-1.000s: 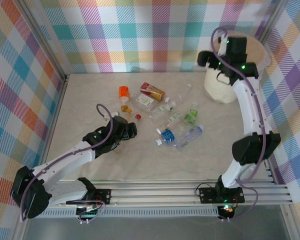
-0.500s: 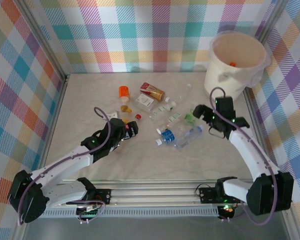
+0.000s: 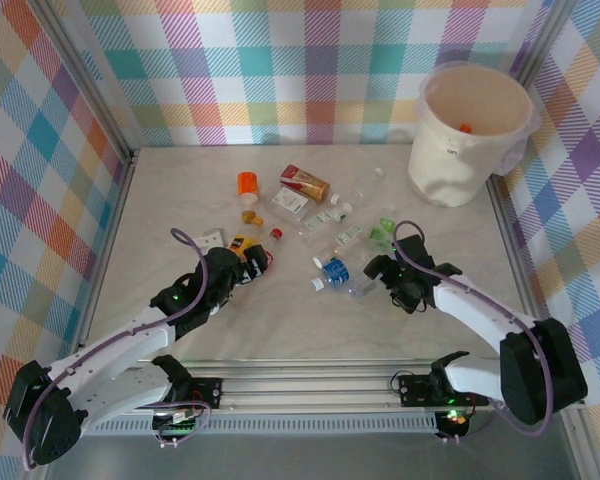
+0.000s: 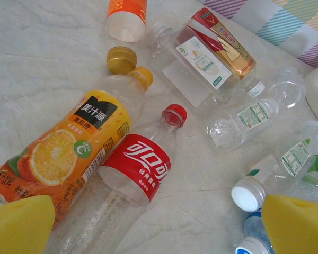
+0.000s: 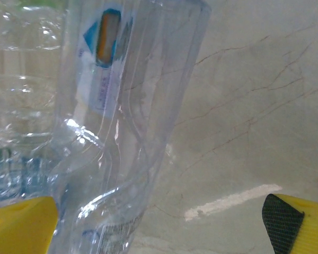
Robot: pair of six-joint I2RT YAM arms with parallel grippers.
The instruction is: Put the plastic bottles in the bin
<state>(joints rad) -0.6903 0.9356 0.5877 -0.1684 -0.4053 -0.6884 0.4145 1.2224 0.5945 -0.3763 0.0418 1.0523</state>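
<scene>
From above, the plastic bottles (image 3: pixel 305 183) lie scattered mid-table (image 3: pixel 180 190), well apart from the bin (image 3: pixel 450 175) in the far right corner. The left fingers (image 3: pixel 254 264) are above them and the right fingers (image 3: pixel 378 272) are low among them.

Left wrist: the fingers are spread wide and empty, with an orange juice bottle (image 4: pixel 69 153) and a cola bottle (image 4: pixel 138 169) ahead.

Right wrist: the fingers gape around a clear bottle (image 5: pixel 122 106), unclamped.

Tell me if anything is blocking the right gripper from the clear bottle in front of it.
Nothing visible does. In the right wrist view, the clear bottle lies directly ahead of the open right gripper, toward one side of its gap, with bare table across the rest.
</scene>
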